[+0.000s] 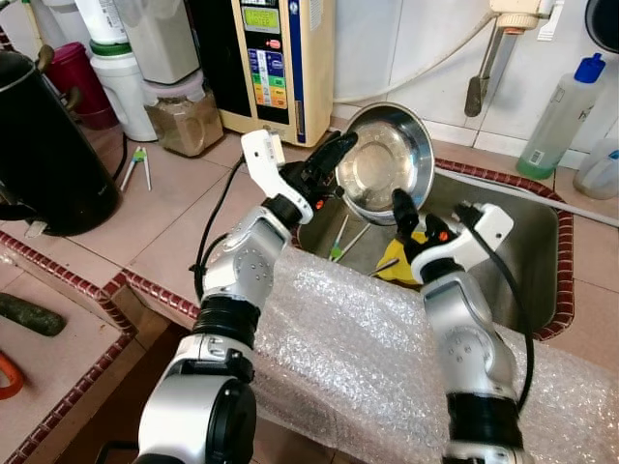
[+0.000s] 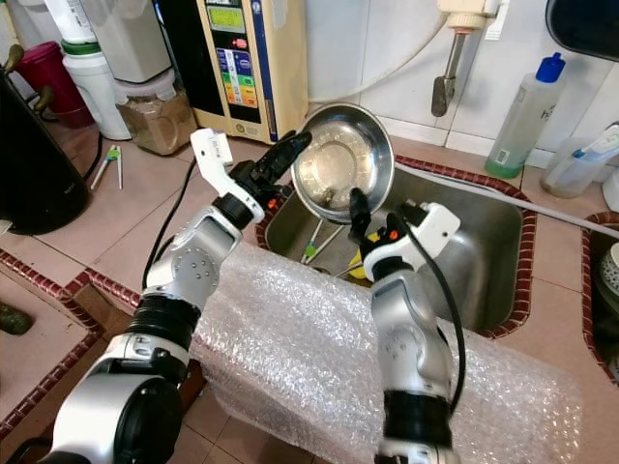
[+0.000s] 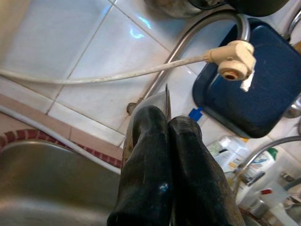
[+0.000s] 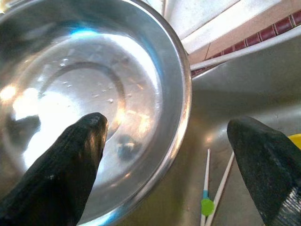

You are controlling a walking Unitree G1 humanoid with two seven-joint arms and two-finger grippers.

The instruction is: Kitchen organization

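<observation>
left gripper (image 1: 338, 153): fingers pinched together on rim of steel bowl (image 1: 387, 159), holding it tilted on edge
bowl location: over back-left corner of sink (image 1: 522, 242), open side facing robot (wet inside)
right gripper (image 1: 414, 208): fingers spread apart, gripping nothing, just below bowl's lower rim
sink contents: chopsticks (image 1: 340, 235), something yellow (image 1: 398, 266)
counter (image 1: 164, 203): black kettle (image 1: 44, 145) far left, water machine (image 1: 276, 58) behind bowl
front: bubble wrap (image 1: 368, 358) over sink's near edge
</observation>
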